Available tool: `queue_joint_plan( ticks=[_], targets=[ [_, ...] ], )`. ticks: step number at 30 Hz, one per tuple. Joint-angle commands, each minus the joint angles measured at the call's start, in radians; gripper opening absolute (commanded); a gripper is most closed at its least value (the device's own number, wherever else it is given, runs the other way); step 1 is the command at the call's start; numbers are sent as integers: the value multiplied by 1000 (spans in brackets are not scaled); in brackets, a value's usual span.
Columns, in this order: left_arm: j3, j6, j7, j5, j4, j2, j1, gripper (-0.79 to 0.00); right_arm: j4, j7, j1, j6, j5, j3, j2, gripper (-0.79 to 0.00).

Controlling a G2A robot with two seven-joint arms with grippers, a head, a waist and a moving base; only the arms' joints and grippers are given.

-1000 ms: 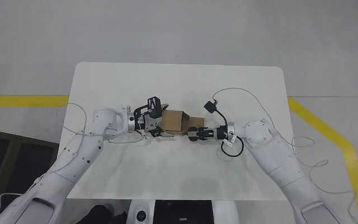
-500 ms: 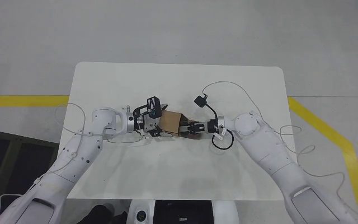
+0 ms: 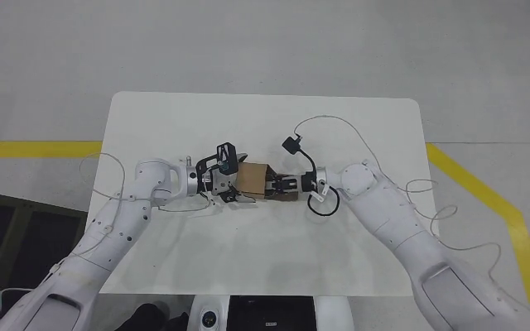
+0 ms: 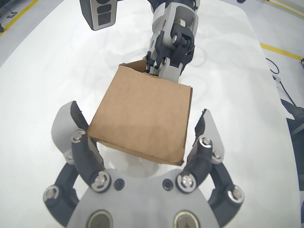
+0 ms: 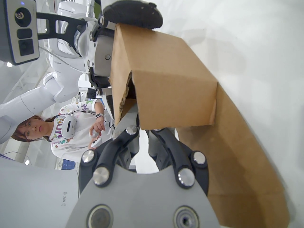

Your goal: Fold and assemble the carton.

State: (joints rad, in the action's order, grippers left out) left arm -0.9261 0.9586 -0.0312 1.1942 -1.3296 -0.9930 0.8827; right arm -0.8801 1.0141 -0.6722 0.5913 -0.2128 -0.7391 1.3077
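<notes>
A white table [image 3: 166, 116] stands on grey floor [image 3: 265, 41] marked with yellow tape [image 3: 50, 149].

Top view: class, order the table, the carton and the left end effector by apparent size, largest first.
1. table
2. carton and left end effector: these look about alike and they overlap, so I leave them unranked.

The carton [image 3: 253, 179] lies between the two grippers near the middle of the table [image 3: 331, 124]. One end sits between the left gripper's [image 4: 139, 115] fingers [image 4: 78, 119], which are wide open and not gripping it. The right gripper [image 3: 281, 186] meets the opposite end head-on, and a loose flap [image 5: 237, 148] stretches back alongside it.
</notes>
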Motion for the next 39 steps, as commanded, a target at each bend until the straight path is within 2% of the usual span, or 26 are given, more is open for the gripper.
queue_joint_plan(
  ticks=[1,12,17,27,39],
  targets=[
    [-2,-2,-1,1,-1,0,1,0,-13,12,-9,-12,-3,-20,-10,-785],
    [-19,-3,-3,9,-1,-1,6,0,-171,77,-104,-141,54,-185,-96,-785],
    [-26,-1,-4,14,-9,0,12,0,-204,63,-119,-175,109,-210,-110,-785],
    [-38,1,-10,16,-22,0,23,0,-131,12,-75,-148,95,-154,-81,-785],
    [-45,5,-13,24,-22,-1,28,0,-61,64,-22,-120,8,-47,-23,-785]
  ],
)
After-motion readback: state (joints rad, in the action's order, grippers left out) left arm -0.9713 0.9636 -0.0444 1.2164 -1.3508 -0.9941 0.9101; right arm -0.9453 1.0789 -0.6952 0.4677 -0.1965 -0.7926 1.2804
